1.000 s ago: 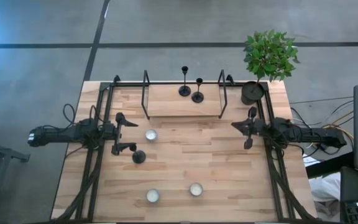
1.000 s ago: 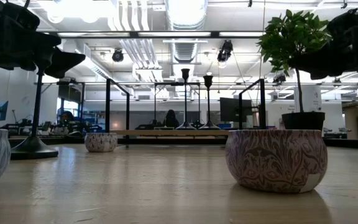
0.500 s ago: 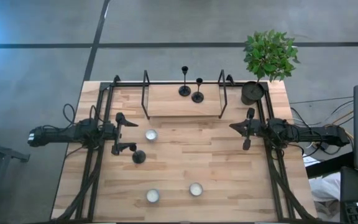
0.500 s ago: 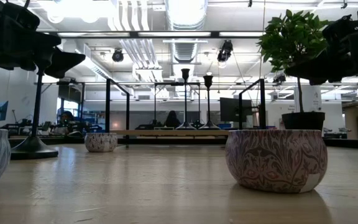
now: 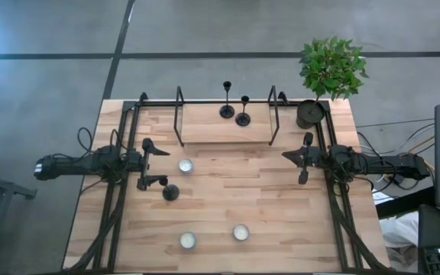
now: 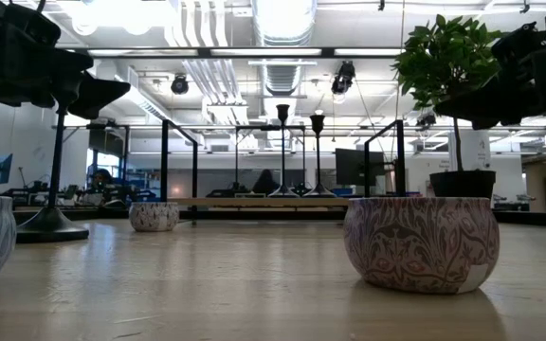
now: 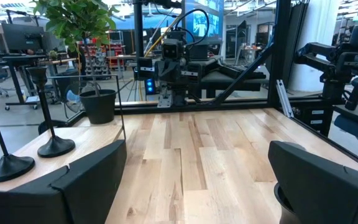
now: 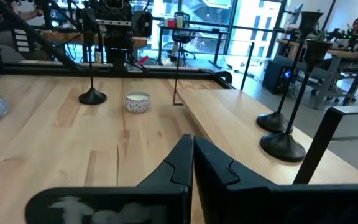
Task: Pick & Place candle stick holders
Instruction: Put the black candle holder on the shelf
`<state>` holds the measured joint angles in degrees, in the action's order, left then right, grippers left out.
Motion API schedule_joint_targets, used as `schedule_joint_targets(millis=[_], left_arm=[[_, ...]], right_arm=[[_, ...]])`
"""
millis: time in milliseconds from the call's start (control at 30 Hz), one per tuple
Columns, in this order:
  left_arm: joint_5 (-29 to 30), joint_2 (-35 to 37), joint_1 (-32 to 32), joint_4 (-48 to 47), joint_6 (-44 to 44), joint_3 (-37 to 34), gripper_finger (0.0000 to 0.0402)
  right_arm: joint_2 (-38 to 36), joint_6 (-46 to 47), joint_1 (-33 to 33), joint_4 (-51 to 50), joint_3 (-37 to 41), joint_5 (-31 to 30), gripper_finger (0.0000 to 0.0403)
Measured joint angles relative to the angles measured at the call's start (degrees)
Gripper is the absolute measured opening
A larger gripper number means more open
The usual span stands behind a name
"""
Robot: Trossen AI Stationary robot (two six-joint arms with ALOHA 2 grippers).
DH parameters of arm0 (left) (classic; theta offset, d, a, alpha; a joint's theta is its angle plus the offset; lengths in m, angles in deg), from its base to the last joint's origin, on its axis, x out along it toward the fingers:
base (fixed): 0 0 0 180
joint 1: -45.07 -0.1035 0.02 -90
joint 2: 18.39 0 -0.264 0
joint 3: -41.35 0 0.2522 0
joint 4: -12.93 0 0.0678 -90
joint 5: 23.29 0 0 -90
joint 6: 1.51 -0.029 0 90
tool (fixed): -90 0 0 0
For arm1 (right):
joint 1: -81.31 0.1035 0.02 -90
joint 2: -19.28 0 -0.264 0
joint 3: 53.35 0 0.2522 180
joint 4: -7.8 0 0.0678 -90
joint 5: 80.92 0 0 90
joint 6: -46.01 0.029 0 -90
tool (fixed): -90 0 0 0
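Two candle stick holders (image 5: pixel 227 111) (image 5: pixel 243 119) stand side by side, just apart, on the raised wooden shelf (image 5: pixel 205 126) at the far edge of the counter (image 5: pixel 266 206), well to the left of the potted plant (image 5: pixel 312 113). The third candle stick holder (image 5: pixel 170 192) stands on the counter in front of the shelf's left end, just beside the left hand (image 5: pixel 150 163), whose fingers are spread wide with nothing between them. In front of the shelf's right end, near the potted plant, the right hand (image 8: pixel 192 163) hovers over the counter with its fingers pressed together, holding nothing.
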<state>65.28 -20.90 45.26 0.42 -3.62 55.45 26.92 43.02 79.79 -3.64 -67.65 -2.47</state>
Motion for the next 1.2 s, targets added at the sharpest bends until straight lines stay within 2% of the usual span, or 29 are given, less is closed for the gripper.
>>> schedule_joint_targets(millis=[900, 1100, 1200], left_arm=[[0.0, 0.04, -0.07, -0.25, 1.74, 0.32, 0.0399], [-0.06, 0.09, -0.07, -6.39, 0.25, 7.44, 0.0399], [-0.17, 0.08, -0.07, -18.29, 0.28, 13.27, 0.0399]], right_arm=[[0.0, 0.0, 0.0, 0.0, 0.0, 0.0, 0.0009], [0.02, -0.02, 0.0, 0.01, 0.0, 0.0, 0.0009], [0.02, -0.02, 0.0, 0.02, 0.0, 0.0, 0.0009]])
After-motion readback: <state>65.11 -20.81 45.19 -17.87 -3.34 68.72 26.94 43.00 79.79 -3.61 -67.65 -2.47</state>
